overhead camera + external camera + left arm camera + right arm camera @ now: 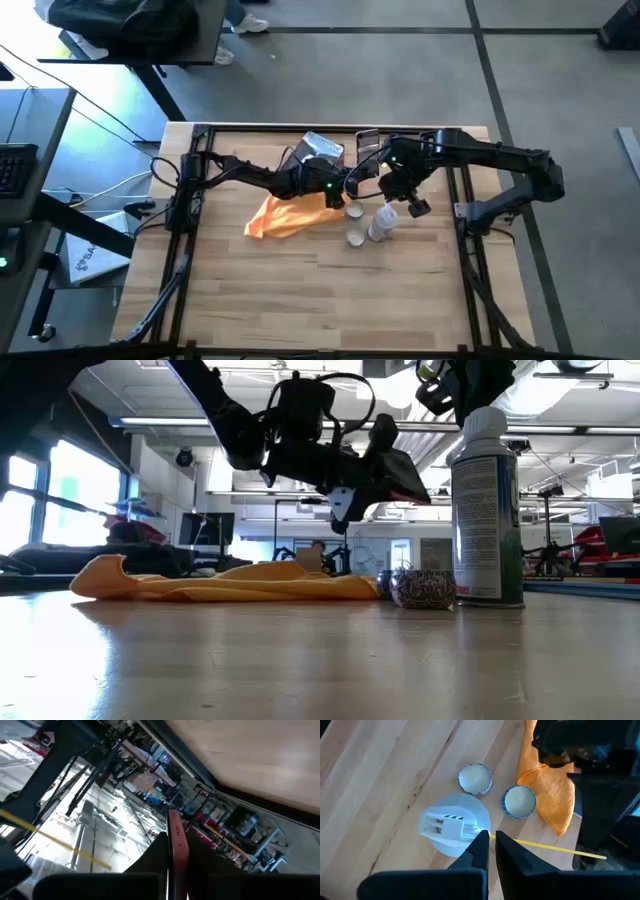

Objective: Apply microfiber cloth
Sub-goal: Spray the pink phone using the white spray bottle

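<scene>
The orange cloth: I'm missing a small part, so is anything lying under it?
Nothing shows under the microfiber cloth; it lies rumpled on the wooden table, and its folds hide whatever is beneath. Two small candles sit beside it, uncovered.

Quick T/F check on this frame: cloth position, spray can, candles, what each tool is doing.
1. The soft orange-yellow microfiber cloth lies crumpled on the wooden table. True.
2. The white spray can lies on its side. False: it stands upright, nozzle cap on top.
3. Two small round tealight candles sit beside the can. True.
4. The left tool is clamped on the cloth. False: its fingers are shut on a thin red-edged flat object, raised off the table.
5. The right tool hangs above the can with its fingers almost together. True.
6. The cloth covers both candles. False: both are uncovered, next to the cloth's edge.
</scene>
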